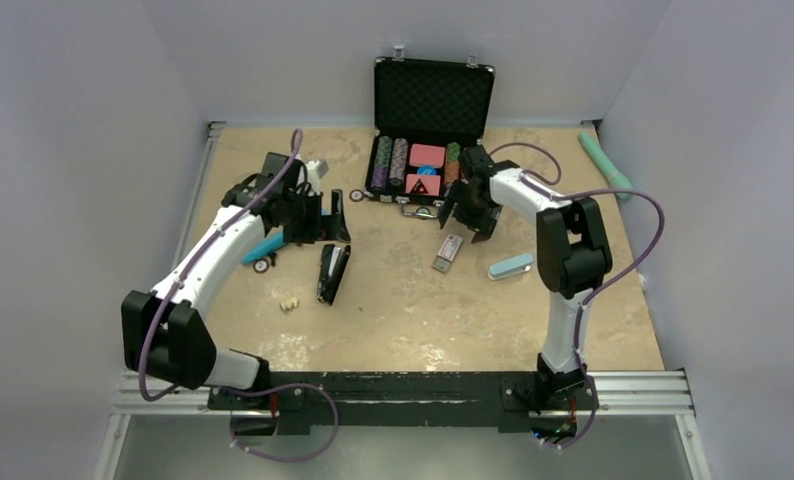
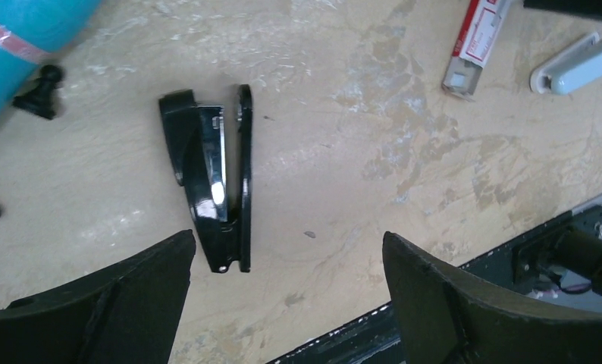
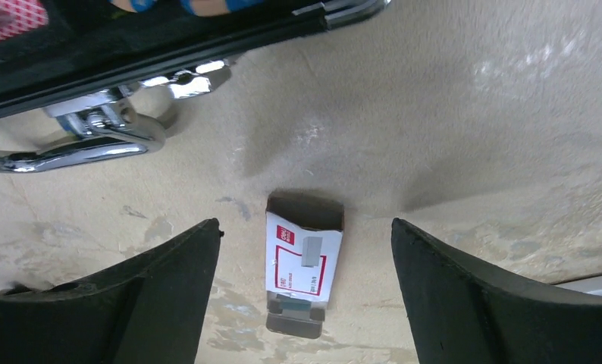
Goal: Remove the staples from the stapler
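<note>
Staples (image 3: 311,252) lying on top of a red-and-white staple box (image 3: 294,274), well apart from the opened black stapler (image 2: 211,189).
The short grey strip rests flat on the box, just below its open dark end. The right end effector (image 3: 305,227) hangs over it with fingers spread wide, gripping nothing. The box sits on the desk (image 1: 403,300) just in front of the open poker chip case (image 1: 433,100), near its chrome handle (image 3: 93,144). Over on the left, the left end effector (image 2: 288,241) is spread wide too and empty, above the black stapler, which lies with its top swung away from the base, its shiny channel showing. A pale blue stapler (image 1: 510,267) lies right of the box.
</note>
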### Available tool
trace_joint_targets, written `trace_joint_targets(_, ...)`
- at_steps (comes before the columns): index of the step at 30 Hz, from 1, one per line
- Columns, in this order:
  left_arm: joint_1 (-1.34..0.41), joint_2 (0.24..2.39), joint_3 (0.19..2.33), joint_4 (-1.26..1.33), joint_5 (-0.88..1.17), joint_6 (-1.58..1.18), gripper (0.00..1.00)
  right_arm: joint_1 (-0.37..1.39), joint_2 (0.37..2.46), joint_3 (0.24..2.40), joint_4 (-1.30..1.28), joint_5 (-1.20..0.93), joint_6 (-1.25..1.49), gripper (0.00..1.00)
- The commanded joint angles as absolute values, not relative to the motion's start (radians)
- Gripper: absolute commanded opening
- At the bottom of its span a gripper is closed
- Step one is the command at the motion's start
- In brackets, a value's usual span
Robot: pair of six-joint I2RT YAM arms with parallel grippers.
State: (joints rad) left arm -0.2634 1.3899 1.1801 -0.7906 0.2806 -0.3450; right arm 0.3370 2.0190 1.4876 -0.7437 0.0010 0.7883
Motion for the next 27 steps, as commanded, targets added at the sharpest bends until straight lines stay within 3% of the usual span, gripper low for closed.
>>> trace_joint_targets(1,-0.339,1.438,1.247,-0.76,0.405,-0.244,0.94,0.332,1.934,1.533,-0.683,0.057,0.623,0.82)
trace_joint_targets(3,-0.388,1.47,1.27,-0.774,0.416,-0.229,0.9,0.328,1.938,1.568,-0.68,0.115,0.553,0.75)
trace_joint_targets(5,-0.42,1.498,1.279,-0.766,0.45,-0.229,0.85,0.314,1.947,1.594,-0.681,0.158,0.517,0.62)
trace_joint_targets(8,-0.443,1.552,1.291,-0.752,0.506,-0.236,0.75,0.294,1.974,1.618,-0.675,0.135,0.476,0.31)
trace_joint_targets(10,-0.453,1.588,1.308,-0.749,0.536,-0.233,0.64,0.293,2.0,1.642,-0.672,0.078,0.457,0.22)
trace_joint_targets(18,-0.514,1.758,1.37,-0.734,0.615,-0.232,0.22,0.294,2.052,1.661,-0.676,-0.026,0.497,0.16)
trace_joint_targets(25,-0.562,1.899,1.437,-0.733,0.658,-0.253,0.0,0.293,2.056,1.602,-0.655,-0.067,0.501,0.13)
trace_joint_targets(27,-0.566,1.926,1.443,-0.717,0.677,-0.27,0.0,0.293,2.049,1.575,-0.646,-0.077,0.503,0.13)
